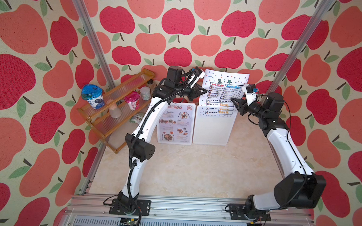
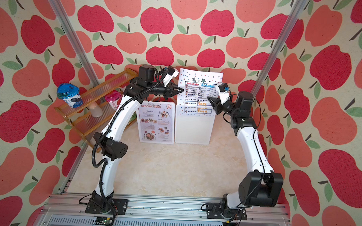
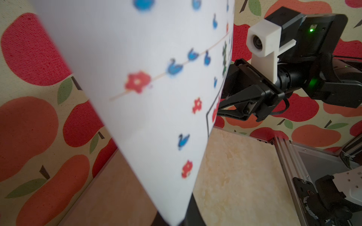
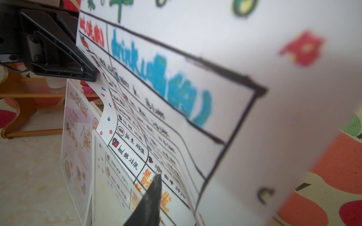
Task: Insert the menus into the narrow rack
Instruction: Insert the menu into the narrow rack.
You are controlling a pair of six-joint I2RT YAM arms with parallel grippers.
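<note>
Paper of the table menu (image 1: 223, 92) hides the tips of the right gripper (image 1: 235, 102), so I cannot tell if its jaws grip; the left gripper (image 1: 205, 91) pinches the menu's edge

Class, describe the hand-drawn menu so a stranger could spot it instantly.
Before the apple-patterned back wall stand two clear plastic holders side by side. The white hand-drawn paper menu sticks up out of the right-hand holder. Unlike the printed photo menu beside it, it has a black-lined table and a dotted border.
</note>
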